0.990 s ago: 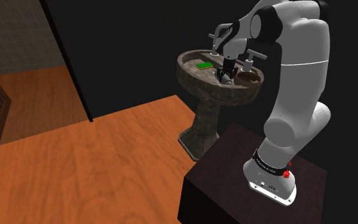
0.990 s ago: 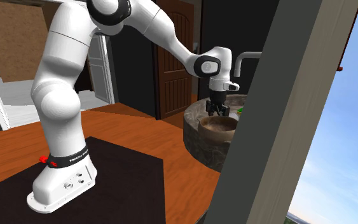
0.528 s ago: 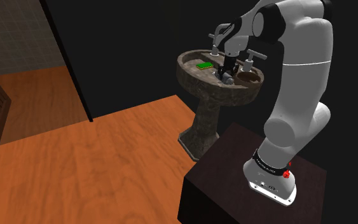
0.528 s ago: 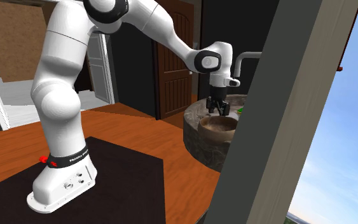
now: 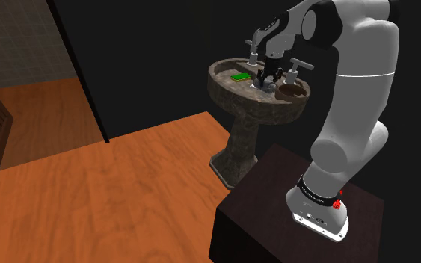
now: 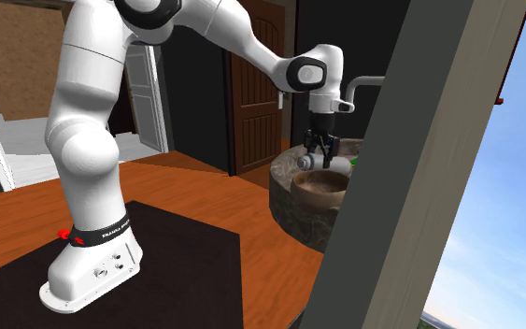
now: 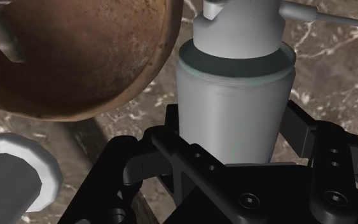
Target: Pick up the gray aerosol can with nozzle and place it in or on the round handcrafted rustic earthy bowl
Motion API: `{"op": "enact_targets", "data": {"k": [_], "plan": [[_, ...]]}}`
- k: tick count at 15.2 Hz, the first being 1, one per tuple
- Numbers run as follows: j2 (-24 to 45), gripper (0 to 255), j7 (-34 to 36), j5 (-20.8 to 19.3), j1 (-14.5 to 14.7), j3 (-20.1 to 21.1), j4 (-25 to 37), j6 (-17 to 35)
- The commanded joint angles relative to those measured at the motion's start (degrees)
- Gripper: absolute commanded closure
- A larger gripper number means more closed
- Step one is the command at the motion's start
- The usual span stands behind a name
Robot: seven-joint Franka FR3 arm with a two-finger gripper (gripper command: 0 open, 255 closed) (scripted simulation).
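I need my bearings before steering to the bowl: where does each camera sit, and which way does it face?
Shoulder view: beside the stand, looking down at the sink; arm and stand show.
Second exterior view: near the stand, facing the sink; whole arm shows.
Wrist view: above the gripper, looking along it at the clasped can.
All share can and bowl.

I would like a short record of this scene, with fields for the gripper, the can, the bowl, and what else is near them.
gripper: black, shut on the can
can: gray, with nozzle, held sideways over the sink
bowl: brown, round, on the sink beside the can
sink: mottled stone, on a pedestal
green item: flat, on the sink
task state: can gripped, not yet in the bowl
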Motion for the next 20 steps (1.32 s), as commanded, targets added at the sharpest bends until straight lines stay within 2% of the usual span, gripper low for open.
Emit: {"op": "enact_targets", "data": {"k": [1, 20], "plan": [[-0.79, 255, 0.14, -0.43, 0.09, -0.21, 0.58, -1.26], [-4.92, 255, 1.35, -2.8, 0.46, -1.16, 10.1, -14.44]]}}
